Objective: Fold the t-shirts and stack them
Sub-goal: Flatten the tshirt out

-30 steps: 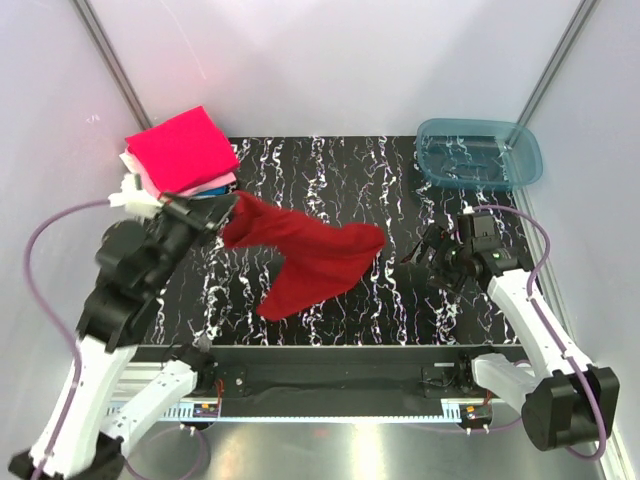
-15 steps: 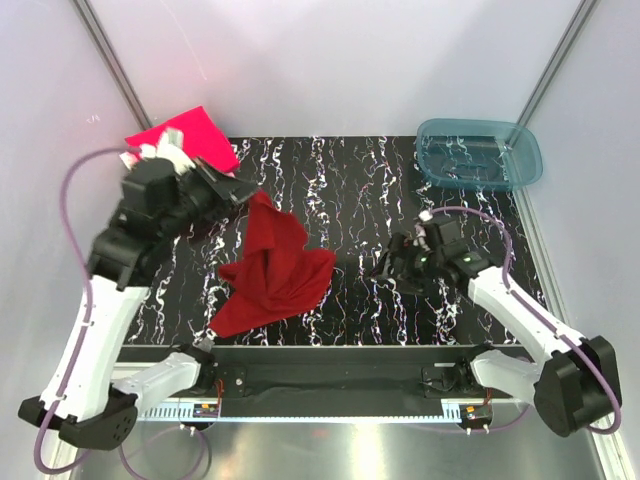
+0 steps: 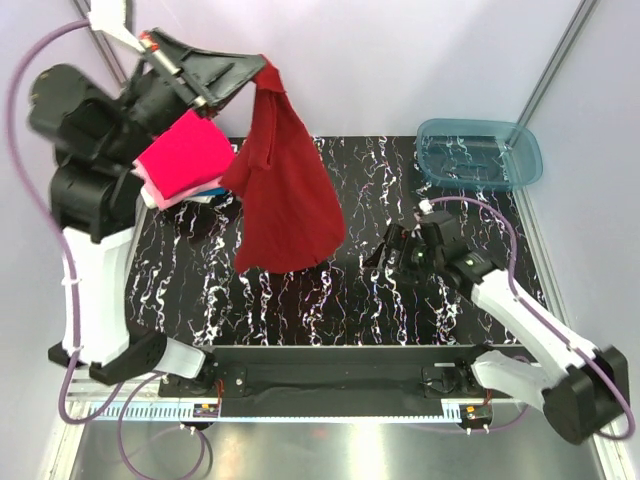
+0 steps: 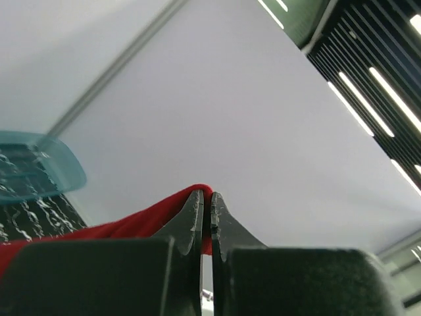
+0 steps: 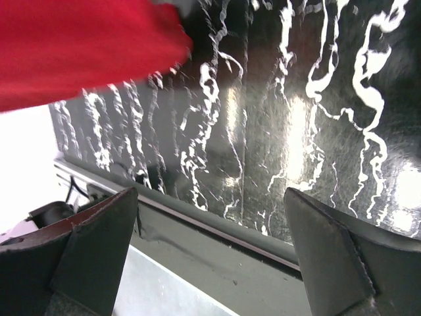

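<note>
Beneath the left end effector [image 3: 262, 68], the dark red shirt [image 3: 285, 200] hangs pinched.

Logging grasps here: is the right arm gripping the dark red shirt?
No, the right arm's fingers stand wide apart over the table, with the dark red shirt off to one side.

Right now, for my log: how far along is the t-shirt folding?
Done: a folded magenta-pink t-shirt tops the far-left stack. In hand: the left gripper is shut on the dark red t-shirt, hanging unfolded; the right gripper is open. Left: folding and stacking it.
</note>
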Motion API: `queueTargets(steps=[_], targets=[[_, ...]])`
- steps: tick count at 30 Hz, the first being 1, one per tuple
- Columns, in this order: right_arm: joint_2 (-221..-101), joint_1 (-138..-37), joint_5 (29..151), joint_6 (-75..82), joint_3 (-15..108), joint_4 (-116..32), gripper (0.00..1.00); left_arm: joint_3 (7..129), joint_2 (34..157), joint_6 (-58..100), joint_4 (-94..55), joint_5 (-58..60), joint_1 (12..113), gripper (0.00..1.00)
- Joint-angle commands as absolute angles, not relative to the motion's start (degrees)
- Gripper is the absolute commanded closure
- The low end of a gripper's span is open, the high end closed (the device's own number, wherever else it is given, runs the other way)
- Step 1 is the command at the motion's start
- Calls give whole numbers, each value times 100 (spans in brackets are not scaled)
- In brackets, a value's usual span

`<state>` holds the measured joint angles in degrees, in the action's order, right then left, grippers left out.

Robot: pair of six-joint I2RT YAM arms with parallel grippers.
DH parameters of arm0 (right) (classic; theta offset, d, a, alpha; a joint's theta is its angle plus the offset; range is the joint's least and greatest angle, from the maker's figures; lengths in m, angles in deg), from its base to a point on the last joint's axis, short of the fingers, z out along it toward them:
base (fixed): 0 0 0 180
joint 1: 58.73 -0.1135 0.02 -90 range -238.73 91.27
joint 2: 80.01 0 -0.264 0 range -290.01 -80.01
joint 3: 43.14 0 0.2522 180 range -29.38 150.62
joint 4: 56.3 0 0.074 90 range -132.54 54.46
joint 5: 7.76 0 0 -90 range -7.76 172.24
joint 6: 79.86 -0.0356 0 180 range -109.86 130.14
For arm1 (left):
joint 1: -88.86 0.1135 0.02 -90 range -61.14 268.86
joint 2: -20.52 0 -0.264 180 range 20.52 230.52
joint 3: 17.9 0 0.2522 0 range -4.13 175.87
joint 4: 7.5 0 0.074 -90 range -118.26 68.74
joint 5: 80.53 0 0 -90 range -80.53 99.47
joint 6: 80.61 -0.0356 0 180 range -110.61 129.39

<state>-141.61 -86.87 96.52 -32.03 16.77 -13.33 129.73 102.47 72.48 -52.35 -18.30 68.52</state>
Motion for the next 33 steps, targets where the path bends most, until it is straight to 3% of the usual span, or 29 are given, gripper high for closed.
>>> queueTargets(steps=[1, 9, 13, 16, 23, 25, 27, 28, 31, 32, 33], targets=[[-13556, -8721, 9182, -3196, 1755, -1214, 0, 12779, 10665, 7663, -4444, -2744, 6847, 100], [-13572, -9131, 9665, -2941, 1773, -1529, 2, 11163, 10524, 6469, -5113, -2217, 6768, 98], [-14737, -10423, 8911, -2985, 2350, -1653, 2, 10293, 10411, 6528, -4694, -2147, 6707, 100], [-15748, -10820, 8444, -3011, 2913, -1425, 1, 9949, 10252, 6529, -4578, -2059, 6707, 100], [-17368, -10848, 7926, -2599, 4012, -1354, 0, 10055, 10103, 6274, -4929, -1962, 6742, 100], [-17929, -10839, 7829, -2484, 4514, -1021, 5, 10019, 10059, 6282, -4947, -1997, 6803, 100], [-18160, -10839, 7819, -2440, 4699, -976, 12, 9949, 9980, 6282, -4938, -2032, 6873, 100], [-18318, -10839, 7820, -2422, 4735, -1002, 31, 9931, 9910, 6265, -4947, -2041, 6900, 100], [-18433, -10848, 7636, -2335, 4761, -976, 66, 9791, 9752, 6230, -4947, -2094, 7049, 100], [-18407, -10839, 7574, -2300, 4779, -889, 95, 9730, 9708, 6221, -4973, -2111, 7102, 100], [-18337, -10839, 7478, -2282, 4805, -792, 100, 9720, 9664, 6151, -5026, -2120, 7250, 100]])
